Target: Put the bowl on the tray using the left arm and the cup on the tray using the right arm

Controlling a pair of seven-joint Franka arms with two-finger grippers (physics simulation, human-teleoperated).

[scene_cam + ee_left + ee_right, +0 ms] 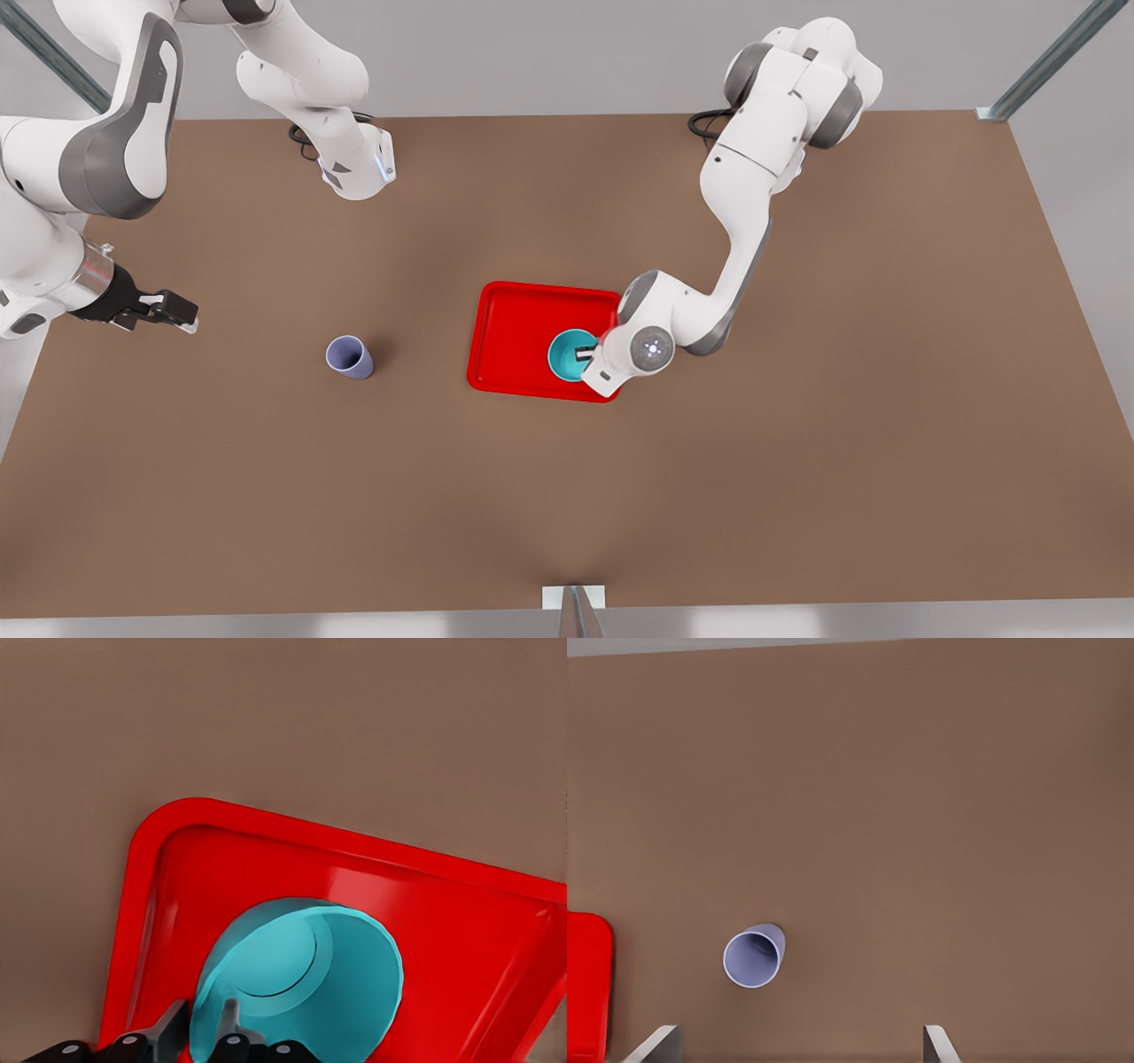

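**Turquoise bowl on the red tray, lavender cup out on the tabletop**

Turquoise plastic sits in the red tray (pixel 514 332): the bowl (pixel 571 353) rests upright on the tray's floor, near the corner on the front view's right. The left gripper (pixel 585 353) is down over it. In the left wrist view its fingers (pixel 229 1020) straddle the bowl's wall, one inside and one outside; they stand close together about the rim, but whether they press on it I cannot tell.

The lavender cup (pixel 351 357) stands on the brown tabletop (pixel 797 487), well apart from the tray, on the front view's left. In the right wrist view the cup (pixel 753 957) shows its open mouth, with the tray's edge (pixel 586 983) beside it.

The right gripper (pixel 182 315) hangs above the tabletop at the front view's left edge, away from the cup. Its fingertips (pixel 656 1043) are spread wide with nothing between them.

No writing or labels can be read on anything here.
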